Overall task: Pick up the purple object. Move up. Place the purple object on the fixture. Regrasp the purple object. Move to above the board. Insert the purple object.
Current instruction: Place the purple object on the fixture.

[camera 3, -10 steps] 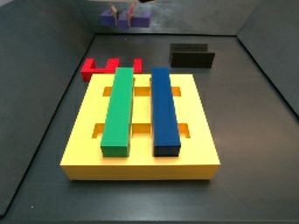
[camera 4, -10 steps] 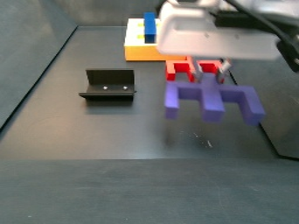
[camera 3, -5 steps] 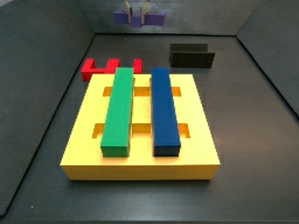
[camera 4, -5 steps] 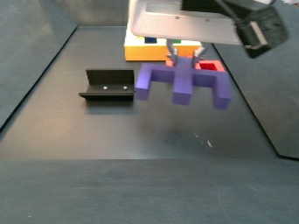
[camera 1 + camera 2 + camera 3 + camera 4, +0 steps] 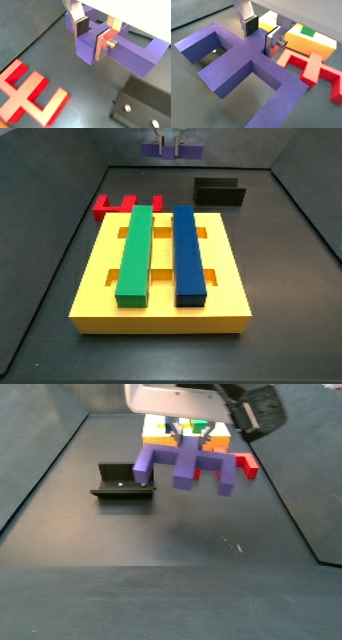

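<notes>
Above the dark floor, clear of every surface, the gripper (image 5: 261, 36) carries the purple object (image 5: 248, 67), its two silver fingers (image 5: 103, 44) closed flat against opposite faces of the central web. In a side view the purple object (image 5: 187, 466) hangs in the air beside the fixture (image 5: 124, 482), not yet over it, with the board (image 5: 167, 436) behind and the red block (image 5: 246, 466) on the floor nearby. The red block (image 5: 30, 95) lies well below the load in both wrist views. The piece looks rigid, with smooth hard faces and no visible flex at the prongs; it is judged light for its bulk but likely slippery against the pads. The hold on the narrow middle web appears balanced, with prongs spreading to either side. The long arms would lever the piece round in the grip if a prong caught the fixture wall, so any regrasp is best taken on the same central web, across flat parallel faces.
</notes>
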